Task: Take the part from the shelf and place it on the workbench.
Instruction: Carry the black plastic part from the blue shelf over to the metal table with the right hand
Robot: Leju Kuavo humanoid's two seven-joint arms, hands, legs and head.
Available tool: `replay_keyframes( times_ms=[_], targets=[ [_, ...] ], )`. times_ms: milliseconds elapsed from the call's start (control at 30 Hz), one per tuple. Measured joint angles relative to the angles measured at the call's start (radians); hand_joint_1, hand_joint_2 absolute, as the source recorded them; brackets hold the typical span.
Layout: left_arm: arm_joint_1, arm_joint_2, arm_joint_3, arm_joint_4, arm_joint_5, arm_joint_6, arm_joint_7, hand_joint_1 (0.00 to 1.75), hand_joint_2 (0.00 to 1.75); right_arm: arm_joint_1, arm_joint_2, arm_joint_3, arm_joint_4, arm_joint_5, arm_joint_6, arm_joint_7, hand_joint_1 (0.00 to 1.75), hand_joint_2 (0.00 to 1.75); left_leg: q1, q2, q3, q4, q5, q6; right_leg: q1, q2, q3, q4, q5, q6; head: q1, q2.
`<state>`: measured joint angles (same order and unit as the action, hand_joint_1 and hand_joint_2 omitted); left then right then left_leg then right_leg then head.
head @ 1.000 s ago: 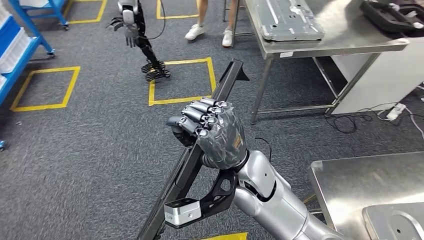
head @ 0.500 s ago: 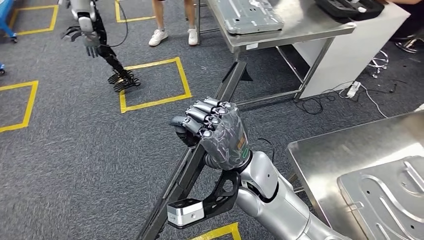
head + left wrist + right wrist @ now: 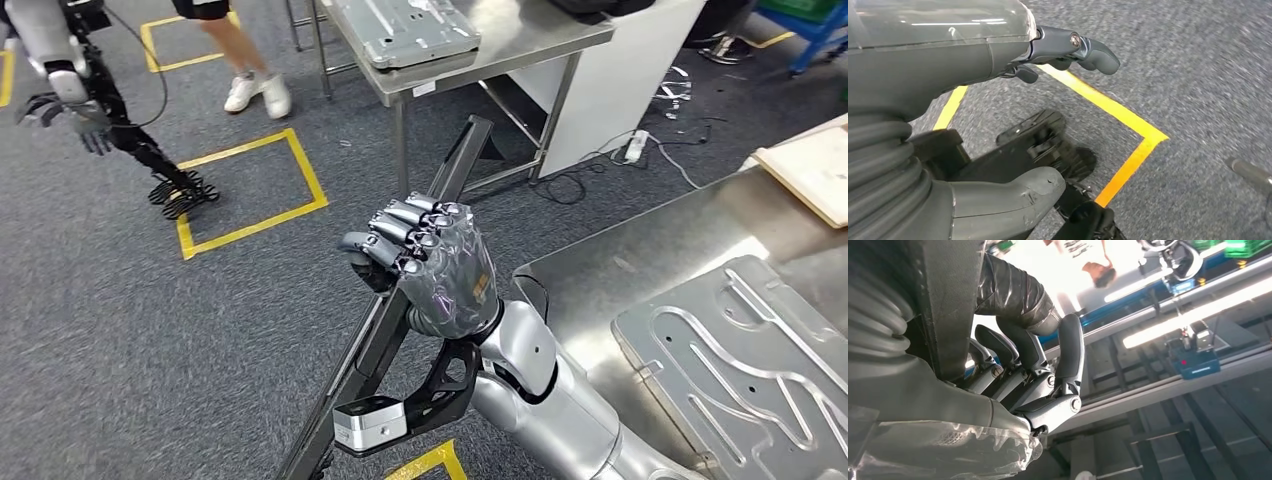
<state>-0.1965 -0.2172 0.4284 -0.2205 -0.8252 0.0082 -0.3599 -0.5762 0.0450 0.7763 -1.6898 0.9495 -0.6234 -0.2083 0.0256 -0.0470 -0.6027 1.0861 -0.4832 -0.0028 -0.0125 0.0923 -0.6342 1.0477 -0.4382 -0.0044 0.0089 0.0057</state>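
Grey carpet [image 3: 120, 330] with yellow taped squares [image 3: 250, 190] runs under everything you see from the head view. Your right hand [image 3: 430, 265] is fisted around the part [image 3: 400, 310], a long black bar held at a slant above the floor, its upper end pointing toward a steel table [image 3: 480, 45]. At your right sits the workbench [image 3: 620, 270], carrying a stamped metal panel [image 3: 750, 360]; the part is clear of it. Your left hand [image 3: 973, 90] hangs over the carpet, fingers [image 3: 1088, 50] loosely spread, holding nothing. Far left stands another robot's arm [image 3: 70, 90], with a person's legs [image 3: 245, 70] beyond.
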Motion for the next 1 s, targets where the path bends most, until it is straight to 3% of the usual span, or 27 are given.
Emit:
replay_keyframes(
  times_ms=[67,133,200,267,333,367,400,433,500,567,633,700,767,833,867,900,933,1000],
  targets=[
    [0.000,0.000,-0.001,0.000,0.000,-0.001,0.000,0.00,1.75,-0.001,0.000,0.000,0.000,0.000,0.000,0.000,1.75,1.75,-0.001,-0.021,0.014,-0.034,0.002,0.003,-0.001,0.020,-0.009,0.003,0.003,0.012,0.000,0.000],
    [0.000,-0.001,-0.002,0.000,0.000,-0.001,0.000,0.00,1.75,-0.001,-0.001,0.000,0.000,0.000,0.000,0.000,1.75,1.75,-0.001,-0.003,0.016,-0.041,0.008,0.014,-0.004,0.028,-0.013,0.001,0.007,0.024,0.000,0.000],
    [-0.002,-0.003,-0.003,0.000,0.001,-0.001,-0.001,0.00,1.75,-0.004,-0.003,-0.002,-0.001,0.000,0.001,0.001,1.75,1.75,0.002,0.019,0.019,-0.051,0.015,0.028,-0.001,-0.011,-0.030,0.036,-0.018,0.032,0.002,0.000],
    [0.000,-0.004,-0.003,0.000,0.001,-0.001,-0.003,0.00,1.75,-0.008,-0.004,-0.003,-0.002,0.000,0.001,0.001,1.75,1.75,-0.001,0.043,0.020,-0.055,0.017,0.037,0.001,-0.065,-0.081,0.145,-0.079,0.038,0.004,0.000],
    [0.004,-0.003,-0.003,0.000,0.002,-0.001,-0.003,0.00,1.75,-0.008,-0.006,-0.003,-0.003,0.000,0.002,0.002,1.75,1.75,-0.005,0.070,0.020,-0.055,0.015,0.040,-0.001,-0.083,-0.133,0.255,-0.118,0.042,0.004,0.000],
    [0.005,-0.003,-0.003,0.000,0.002,-0.001,-0.004,0.00,1.75,-0.008,-0.007,-0.003,-0.003,0.000,0.002,0.002,1.75,1.75,-0.005,0.083,0.020,-0.054,0.014,0.040,-0.002,-0.087,-0.138,0.266,-0.113,0.043,0.004,0.000],
    [0.005,-0.003,-0.003,0.000,0.003,-0.001,-0.004,0.00,1.75,-0.007,-0.008,-0.003,-0.003,0.000,0.002,0.002,1.75,1.75,-0.006,0.095,0.022,-0.054,0.013,0.040,-0.002,-0.091,-0.122,0.239,-0.090,0.042,0.004,0.000],
    [0.004,-0.003,-0.003,0.000,0.004,-0.001,-0.005,0.00,1.75,-0.008,-0.009,-0.003,-0.003,0.000,0.003,0.002,1.75,1.75,-0.006,0.106,0.025,-0.054,0.010,0.038,-0.001,-0.101,-0.088,0.177,-0.056,0.039,0.004,0.000],
    [0.004,-0.003,-0.003,0.000,0.006,-0.001,-0.007,0.00,1.75,-0.009,-0.010,-0.004,-0.003,0.000,0.003,0.003,1.75,1.75,-0.010,0.123,0.031,-0.054,0.004,0.032,0.009,-0.141,-0.016,0.046,-0.010,0.028,0.003,0.000],
    [0.003,-0.003,-0.003,0.000,0.008,-0.001,-0.010,0.00,1.75,-0.010,-0.010,-0.006,-0.003,0.001,0.003,0.004,1.75,1.75,-0.015,0.140,0.036,-0.054,0.000,0.023,0.020,-0.160,0.008,-0.007,-0.005,0.017,0.003,0.000],
    [0.002,-0.003,-0.003,0.000,0.010,-0.001,-0.012,0.00,1.75,-0.010,-0.012,-0.008,-0.004,0.002,0.003,0.004,1.75,1.75,-0.017,0.157,0.041,-0.057,-0.006,0.013,0.018,-0.138,0.007,-0.013,-0.002,0.007,0.003,0.000],
    [0.001,-0.003,-0.003,0.000,0.013,-0.001,-0.015,0.00,1.75,-0.011,-0.013,-0.011,-0.005,0.002,0.003,0.004,1.75,1.75,-0.015,0.131,0.034,-0.028,-0.032,0.003,0.011,-0.116,0.014,-0.024,0.004,-0.005,0.003,0.000],
    [0.001,-0.003,-0.003,0.000,0.015,-0.001,-0.017,0.00,1.75,-0.013,-0.013,-0.012,-0.005,0.003,0.006,0.004,1.75,1.75,-0.012,0.081,-0.009,0.075,-0.089,-0.003,0.006,-0.095,0.018,-0.028,0.006,-0.013,0.002,0.000],
    [0.005,-0.002,-0.003,0.000,0.015,-0.001,-0.017,0.00,1.75,-0.012,-0.013,-0.012,-0.002,0.003,0.011,0.004,1.75,1.75,-0.011,0.060,-0.070,0.194,-0.131,-0.007,0.006,-0.070,0.017,-0.026,0.006,-0.016,0.002,0.000],
    [0.006,-0.001,-0.003,0.000,0.016,-0.001,-0.017,0.00,1.75,-0.012,-0.013,-0.012,0.000,0.003,0.013,0.005,1.75,1.75,-0.011,0.057,-0.085,0.216,-0.125,-0.009,0.006,-0.056,0.017,-0.023,0.006,-0.016,0.002,0.000],
    [0.005,-0.001,-0.003,0.000,0.016,-0.001,-0.017,0.00,1.75,-0.011,-0.013,-0.012,0.002,0.003,0.014,0.005,1.75,1.75,-0.009,0.054,-0.082,0.200,-0.100,-0.009,0.006,-0.041,0.016,-0.020,0.005,-0.015,0.002,0.000],
    [0.004,-0.001,-0.003,0.000,0.016,0.000,-0.017,0.00,1.75,-0.011,-0.013,-0.012,0.003,0.003,0.014,0.005,1.75,1.75,-0.008,0.049,-0.065,0.154,-0.064,-0.009,0.005,-0.028,0.017,-0.017,0.004,-0.013,0.002,0.000],
    [0.002,0.000,-0.003,0.000,0.016,0.001,-0.017,0.00,1.75,-0.012,-0.012,-0.012,0.003,0.003,0.014,0.005,1.75,1.75,-0.001,0.007,-0.015,0.030,-0.004,-0.007,0.003,-0.003,0.013,-0.007,-0.001,-0.006,0.002,0.000]
  ],
)
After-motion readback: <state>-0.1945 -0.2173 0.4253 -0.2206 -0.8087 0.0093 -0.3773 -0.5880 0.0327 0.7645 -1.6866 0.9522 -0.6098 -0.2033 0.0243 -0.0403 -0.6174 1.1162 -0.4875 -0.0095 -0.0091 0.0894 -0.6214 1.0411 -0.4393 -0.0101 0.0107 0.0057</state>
